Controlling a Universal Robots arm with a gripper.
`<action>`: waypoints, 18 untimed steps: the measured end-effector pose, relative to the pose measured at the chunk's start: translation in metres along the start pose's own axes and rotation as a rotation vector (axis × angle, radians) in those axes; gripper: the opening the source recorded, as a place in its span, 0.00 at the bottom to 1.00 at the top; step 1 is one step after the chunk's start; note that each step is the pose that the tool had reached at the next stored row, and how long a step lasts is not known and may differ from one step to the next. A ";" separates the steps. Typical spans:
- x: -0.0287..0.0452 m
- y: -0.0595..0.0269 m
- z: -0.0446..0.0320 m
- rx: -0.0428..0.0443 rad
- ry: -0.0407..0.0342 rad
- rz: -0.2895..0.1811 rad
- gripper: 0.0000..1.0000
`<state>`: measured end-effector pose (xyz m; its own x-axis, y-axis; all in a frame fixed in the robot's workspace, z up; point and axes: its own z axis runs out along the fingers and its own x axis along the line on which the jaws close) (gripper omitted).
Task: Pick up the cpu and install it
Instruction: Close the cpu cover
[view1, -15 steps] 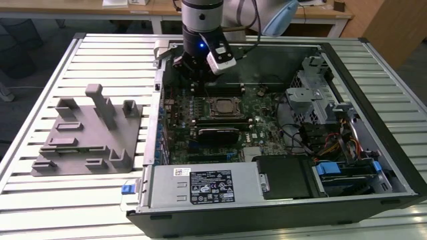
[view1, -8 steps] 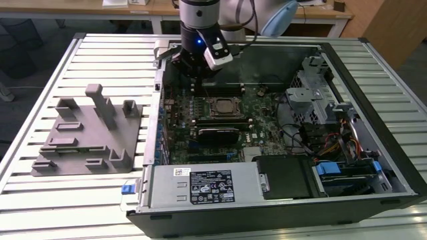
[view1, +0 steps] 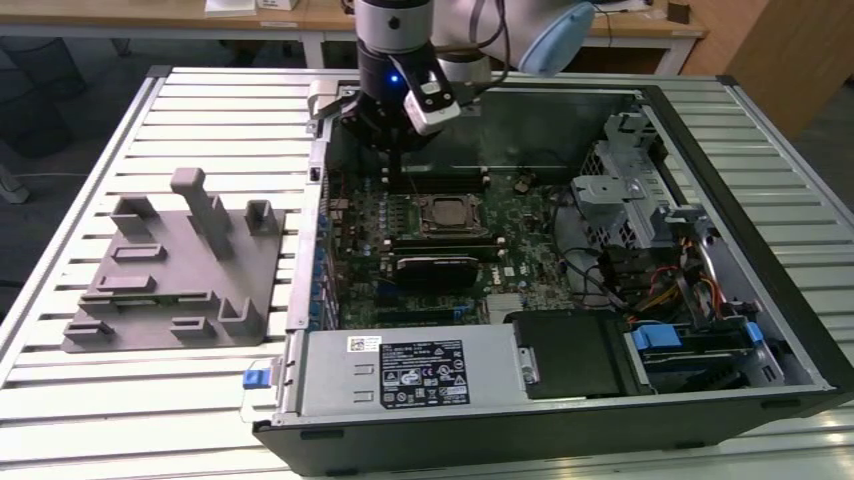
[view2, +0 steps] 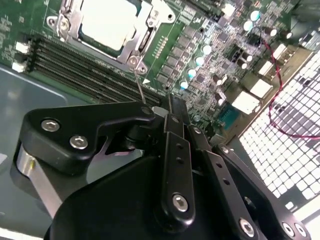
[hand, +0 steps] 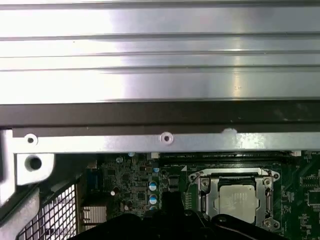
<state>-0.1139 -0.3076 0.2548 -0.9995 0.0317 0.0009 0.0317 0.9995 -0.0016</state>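
cpu (hand: 239, 201) in its socket (hand: 207, 199), case (view1: 534, 440) on slatted metal table (view1: 200, 400), gripper (view2: 162, 106) apparently pinched together

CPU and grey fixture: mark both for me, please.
cpu (hand: 239, 202), first wrist view, the centre of its silvery metal top.
grey fixture (view1: 160, 298), exterior view, the flat base among its upright posts.

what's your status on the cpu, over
Pincer low over green motherboard. Small silvery square cpu chip sits in metal socket frame. Thin lever wire at pincer tip.
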 end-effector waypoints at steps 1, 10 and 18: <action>0.0001 0.0014 0.0001 0.0001 0.0001 -0.002 0.11; -0.0046 0.0038 0.0002 0.0000 -0.0002 -0.016 0.11; -0.0245 0.0045 0.0002 -0.0016 -0.0001 -0.025 0.11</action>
<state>-0.0892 -0.3039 0.2546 -1.0000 0.0070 0.0008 0.0070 1.0000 0.0001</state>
